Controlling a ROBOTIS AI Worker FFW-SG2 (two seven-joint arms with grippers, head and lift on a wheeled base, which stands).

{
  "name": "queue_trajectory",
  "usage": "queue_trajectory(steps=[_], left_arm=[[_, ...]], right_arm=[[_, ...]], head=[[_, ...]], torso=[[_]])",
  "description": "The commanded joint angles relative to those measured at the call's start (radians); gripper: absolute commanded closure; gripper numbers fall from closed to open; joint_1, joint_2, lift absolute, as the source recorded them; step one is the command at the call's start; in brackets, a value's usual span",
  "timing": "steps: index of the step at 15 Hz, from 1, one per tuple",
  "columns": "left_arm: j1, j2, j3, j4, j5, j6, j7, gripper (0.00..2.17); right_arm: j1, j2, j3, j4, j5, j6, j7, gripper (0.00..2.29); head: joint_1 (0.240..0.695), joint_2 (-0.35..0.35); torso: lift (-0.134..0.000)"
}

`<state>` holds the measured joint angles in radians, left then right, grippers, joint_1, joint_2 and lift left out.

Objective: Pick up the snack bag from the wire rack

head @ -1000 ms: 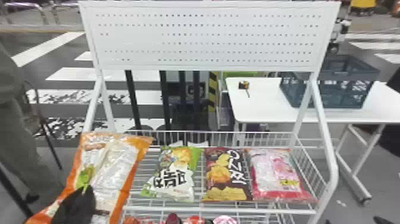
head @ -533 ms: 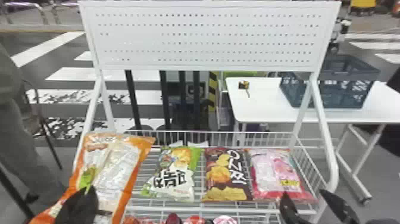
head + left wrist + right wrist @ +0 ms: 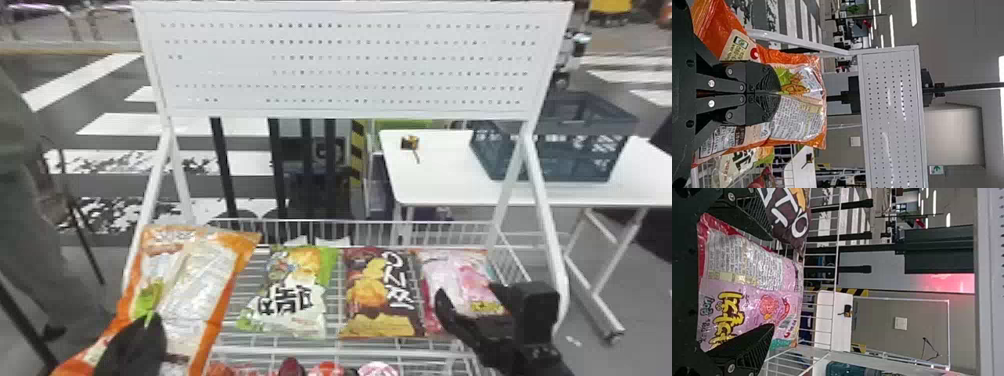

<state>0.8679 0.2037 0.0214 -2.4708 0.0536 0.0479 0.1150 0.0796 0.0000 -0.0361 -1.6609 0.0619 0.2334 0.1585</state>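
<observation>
Several lower items [image 3: 326, 370] only partly visible

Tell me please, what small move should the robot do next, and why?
Probably it should close the right gripper gently on the pink bag: its fingers are apart with this bag between them, and the bag lies on the wire rack. The left gripper is shut on the orange bag, so it seems better kept as it is.

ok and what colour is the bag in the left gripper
The bag has orange edges around a mostly whitish middle, best seen in the head view.
</observation>
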Motion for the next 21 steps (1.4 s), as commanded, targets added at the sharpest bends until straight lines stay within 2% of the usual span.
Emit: queue_trajectory(steps=[1,3,4,5,7,8,14,17,21], left_arm=[[-0.003,0.002,0.0,0.006,0.0,0.004,0.0,1.67],[-0.003,0.002,0.0,0.006,0.0,0.004,0.0,1.67],[-0.003,0.002,0.0,0.006,0.0,0.004,0.0,1.67],[-0.004,0.003,0.0,0.006,0.0,0.004,0.0,1.67],[-0.004,0.003,-0.001,0.006,0.0,0.004,0.0,1.67],[-0.004,0.003,-0.001,0.004,0.0,0.001,0.0,1.67],[0.002,0.005,-0.001,-0.004,0.0,0.004,0.0,1.67],[0.003,0.005,-0.001,-0.005,0.002,0.004,0.0,1.67],[0.003,0.006,0.0,-0.007,0.002,0.001,0.003,1.67]], right_arm=[[-0.052,0.001,-0.019,0.075,0.009,0.024,0.004,0.13],[-0.066,0.001,-0.028,0.096,0.009,0.048,0.009,0.21],[-0.066,0.001,-0.033,0.095,0.009,0.076,0.013,0.39],[-0.064,0.001,-0.034,0.09,0.009,0.091,0.022,0.68],[-0.06,0.001,-0.034,0.075,0.007,0.116,0.03,1.88],[-0.058,0.001,-0.033,0.066,0.001,0.131,0.03,2.15],[-0.006,0.001,-0.022,-0.053,-0.004,0.128,-0.017,2.17],[0.077,0.001,-0.01,-0.211,-0.028,0.128,-0.036,2.16],[0.272,0.001,0.007,-0.462,-0.083,0.116,-0.019,2.16]], head=[[0.499,0.0],[0.499,0.0],[0.499,0.0],[0.499,0.0],[0.499,0.0],[0.499,0.0],[0.499,0.0],[0.499,0.0],[0.499,0.0]], torso=[[0.0],[0.0],[0.0],[0.0],[0.0],[0.0],[0.0],[0.0],[0.0]])
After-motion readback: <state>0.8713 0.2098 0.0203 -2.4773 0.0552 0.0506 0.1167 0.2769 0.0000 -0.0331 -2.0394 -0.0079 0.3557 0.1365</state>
